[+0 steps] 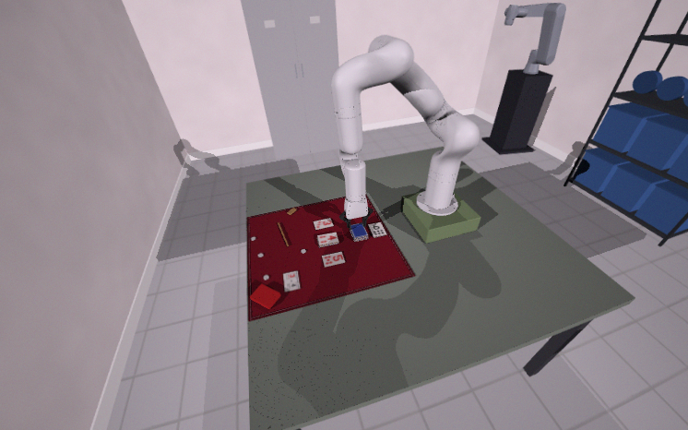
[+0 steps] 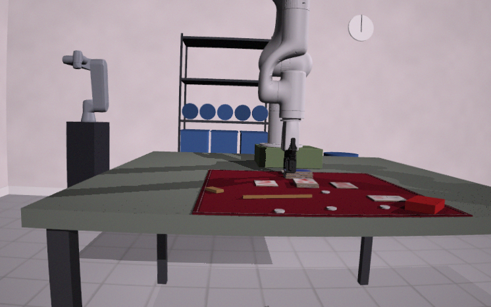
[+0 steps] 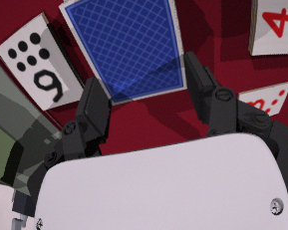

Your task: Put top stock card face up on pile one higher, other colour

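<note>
The face-down stock (image 1: 358,231) (image 2: 300,174) has a blue patterned back and lies on the red card cloth (image 1: 378,267) (image 2: 239,205). My gripper (image 1: 356,220) (image 2: 290,167) (image 3: 143,79) stands straight down over the stock, its two fingers pressed against the side edges of the top card (image 3: 126,37) at its near end. The card is still face down, level with the stock. A black 6 (image 1: 377,229) (image 3: 37,67) lies beside the stock. Red piles show a 4 (image 1: 326,239) (image 3: 277,24) and a 5 (image 1: 333,259), and a further red card (image 1: 323,223) lies behind them.
A wooden stick (image 1: 282,233) (image 2: 276,196), a small wooden block (image 1: 291,211) (image 2: 214,189), white chips (image 1: 302,249) (image 2: 279,210), a red box (image 1: 265,295) (image 2: 424,204) and a face-up card pile (image 1: 290,280) lie on the cloth. The arm's green base (image 1: 441,219) stands close behind.
</note>
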